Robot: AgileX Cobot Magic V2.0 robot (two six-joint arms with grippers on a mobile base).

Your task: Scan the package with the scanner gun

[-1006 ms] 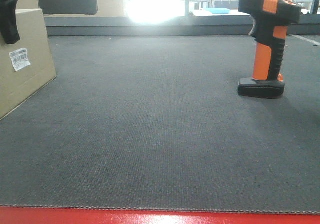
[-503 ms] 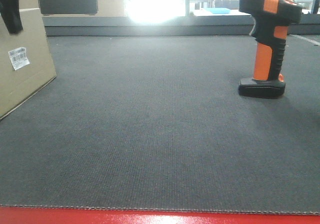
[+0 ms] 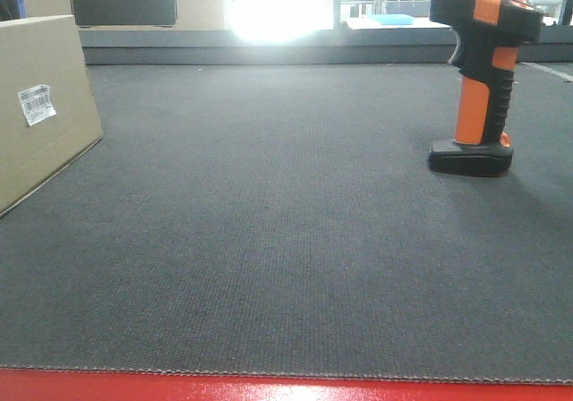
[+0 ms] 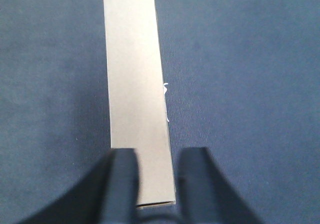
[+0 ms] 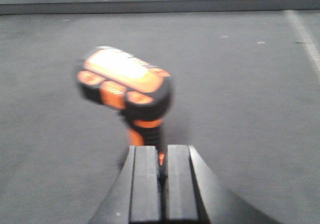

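Gone from the front view is the black left hand that a second ago sat against the top corner of the box at far left; it has lifted out of that picture, and nothing else has shifted.

At nine o'clock on the dark grey woven worktop [image 3: 269, 240] stands the plain tan cardboard package [image 3: 45, 115], its small white barcode label [image 3: 36, 104] facing the middle of the mat. From the left wrist view the left hand [image 4: 156, 184] hangs directly over it, fingers parted and holding nothing, one on each side of the narrow top face, whose long axis runs away toward twelve o'clock.

Far across at two to three o'clock the pistol-shaped black and orange scanner gun [image 3: 482, 70] stands upright on its flat black foot, well apart from the package. The right hand [image 5: 160, 184] sits just behind it, jaws drawn almost together with only a thin gap, gripping nothing; the orange handle stands at twelve o'clock from the fingertips. I would judge the right arm much the nearer for picking up the gun, and it would need to open first.
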